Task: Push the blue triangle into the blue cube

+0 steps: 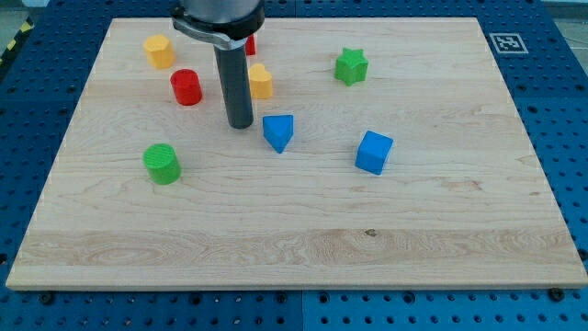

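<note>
The blue triangle (278, 131) lies near the board's middle. The blue cube (374, 152) sits to its right and slightly lower, with a gap of bare wood between them. My tip (241, 124) rests on the board just left of the blue triangle, close to it but not clearly touching. The dark rod rises from the tip to the view's top.
A red cylinder (186, 86) and a yellow hexagonal block (159, 51) sit at the upper left. A yellow block (261, 81) is right behind the rod, with a red block (249, 44) partly hidden above it. There is a green star (350, 66) at the upper right and a green cylinder (163, 164) at the left.
</note>
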Robot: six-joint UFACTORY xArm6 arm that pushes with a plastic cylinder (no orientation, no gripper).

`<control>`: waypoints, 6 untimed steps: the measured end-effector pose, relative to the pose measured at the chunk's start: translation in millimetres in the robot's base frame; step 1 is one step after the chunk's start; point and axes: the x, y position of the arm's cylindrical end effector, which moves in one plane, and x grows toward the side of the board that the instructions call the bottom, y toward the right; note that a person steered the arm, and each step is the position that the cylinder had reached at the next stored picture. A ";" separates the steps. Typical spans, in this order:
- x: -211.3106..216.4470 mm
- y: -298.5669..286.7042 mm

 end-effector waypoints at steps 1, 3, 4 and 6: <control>7.5 29.8; 30.5 50.5; 46.4 35.1; 52.3 62.3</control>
